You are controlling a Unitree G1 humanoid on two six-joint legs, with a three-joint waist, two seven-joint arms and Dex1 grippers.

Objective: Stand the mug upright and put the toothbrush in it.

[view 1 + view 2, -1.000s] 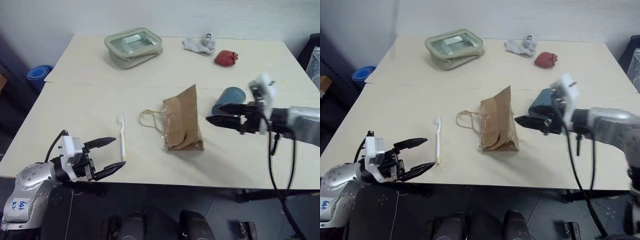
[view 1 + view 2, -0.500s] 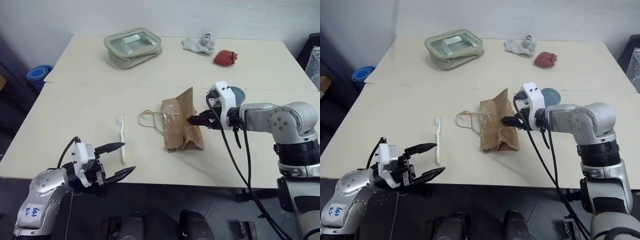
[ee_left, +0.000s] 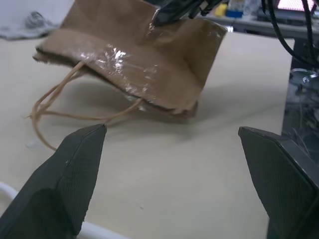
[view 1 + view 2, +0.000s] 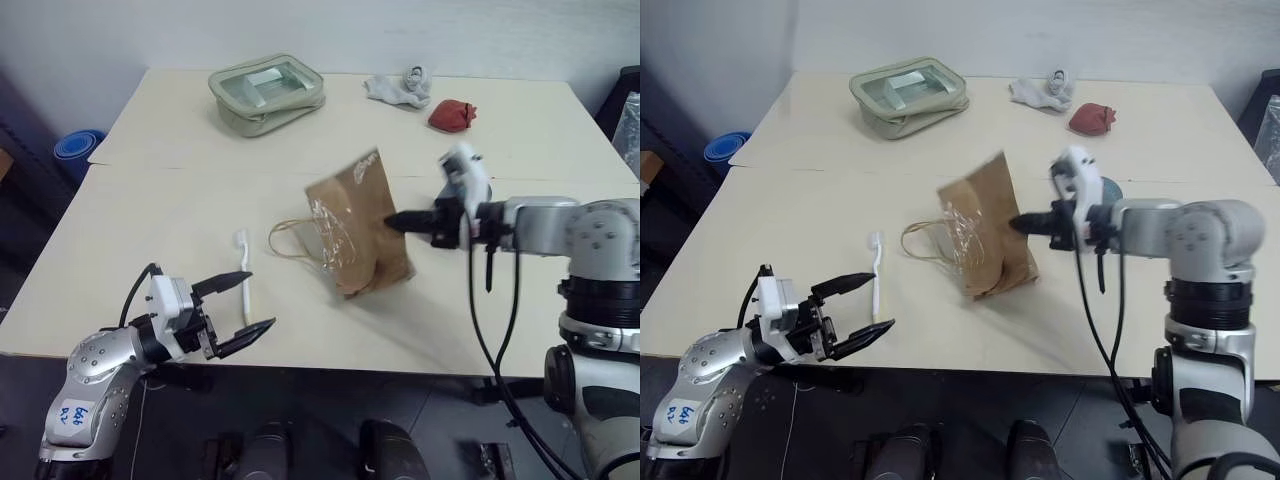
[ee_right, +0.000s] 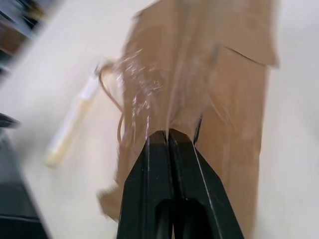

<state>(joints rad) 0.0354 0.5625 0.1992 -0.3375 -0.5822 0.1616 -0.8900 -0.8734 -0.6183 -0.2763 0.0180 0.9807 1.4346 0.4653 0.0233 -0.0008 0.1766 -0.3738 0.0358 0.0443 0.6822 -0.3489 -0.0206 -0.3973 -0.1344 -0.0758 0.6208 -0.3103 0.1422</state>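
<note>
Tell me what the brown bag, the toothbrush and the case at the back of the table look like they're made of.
The brown bag: kraft paper by its creases and matte brown, with a glossy clear film or tape patch that glints, and thin cord handles. The toothbrush: smooth white plastic, apparently. The case: looks like soft pale green fabric or vinyl with a clear, reflective plastic top panel; I can't tell which.

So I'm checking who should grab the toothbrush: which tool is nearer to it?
Left. The left tool sits open right beside the toothbrush; the right tool is across the table, shut against the paper bag.
</note>
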